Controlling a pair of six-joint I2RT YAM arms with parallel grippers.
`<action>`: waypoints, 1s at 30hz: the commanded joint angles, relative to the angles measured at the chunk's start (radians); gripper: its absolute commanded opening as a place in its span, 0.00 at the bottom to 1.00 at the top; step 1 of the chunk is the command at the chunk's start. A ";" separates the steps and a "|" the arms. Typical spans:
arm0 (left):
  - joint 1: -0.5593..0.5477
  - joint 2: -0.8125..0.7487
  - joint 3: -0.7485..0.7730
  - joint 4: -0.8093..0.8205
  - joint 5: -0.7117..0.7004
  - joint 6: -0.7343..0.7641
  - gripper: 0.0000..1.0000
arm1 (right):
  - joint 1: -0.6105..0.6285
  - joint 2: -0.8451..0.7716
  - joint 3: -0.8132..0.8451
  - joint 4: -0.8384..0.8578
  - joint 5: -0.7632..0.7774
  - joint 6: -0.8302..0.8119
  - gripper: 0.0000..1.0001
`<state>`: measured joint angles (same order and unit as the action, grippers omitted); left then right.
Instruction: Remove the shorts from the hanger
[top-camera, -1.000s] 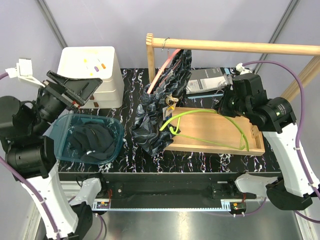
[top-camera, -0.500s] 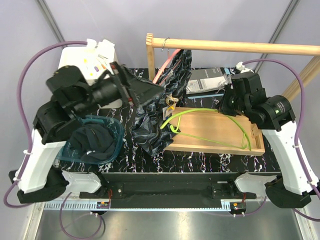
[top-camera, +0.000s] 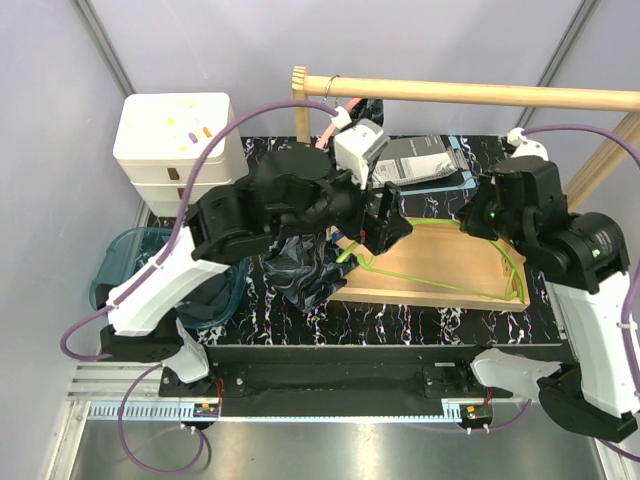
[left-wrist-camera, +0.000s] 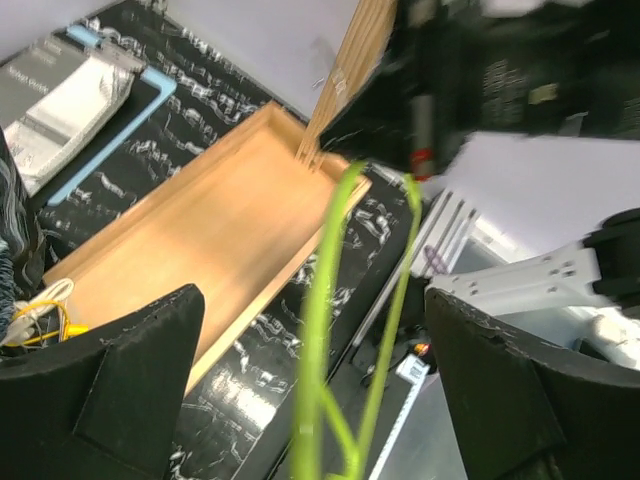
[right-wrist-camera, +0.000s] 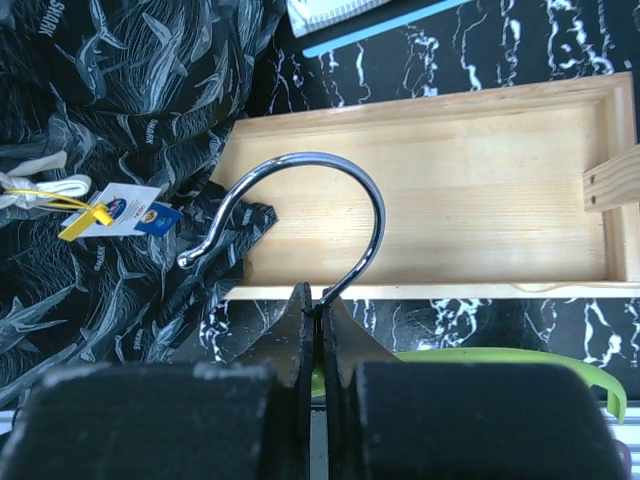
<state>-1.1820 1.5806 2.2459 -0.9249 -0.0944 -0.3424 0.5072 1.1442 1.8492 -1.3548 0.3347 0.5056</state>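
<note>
The patterned shorts (top-camera: 300, 262) hang from a pink hanger (top-camera: 331, 133) on the wooden rail and drape onto the table; they fill the left of the right wrist view (right-wrist-camera: 100, 150). The plain dark shorts are hidden behind my left arm. A bare green hanger (top-camera: 440, 225) is held over the wooden tray. My right gripper (top-camera: 472, 214) is shut on its neck just below the chrome hook (right-wrist-camera: 340, 190). My left gripper (top-camera: 388, 226) is open, its fingers either side of the green hanger's bars (left-wrist-camera: 330, 300), not touching them.
A wooden tray (top-camera: 400, 295) lies at the right of the table. A blue bin (top-camera: 108, 282) sits at the left edge. White drawers (top-camera: 180, 140) stand at the back left. A grey pamphlet (top-camera: 420, 160) lies behind the tray. The wooden rail (top-camera: 470, 92) spans the back.
My left arm has swung from the blue bin at the left across the shorts to the green hanger. My right gripper has shifted slightly right, still holding the hanger.
</note>
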 joint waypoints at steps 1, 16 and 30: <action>-0.004 0.012 0.011 -0.003 0.019 0.039 0.97 | -0.004 -0.047 0.036 -0.001 0.049 -0.032 0.00; -0.002 0.090 0.000 0.015 0.274 -0.041 0.92 | -0.004 -0.093 0.045 0.048 0.009 -0.113 0.00; 0.002 0.091 0.000 0.040 0.210 -0.096 0.00 | -0.004 -0.080 0.143 -0.004 -0.082 -0.087 0.18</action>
<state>-1.1862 1.6844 2.2375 -0.9356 0.1471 -0.4171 0.5072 1.0676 1.9347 -1.3663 0.2924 0.3820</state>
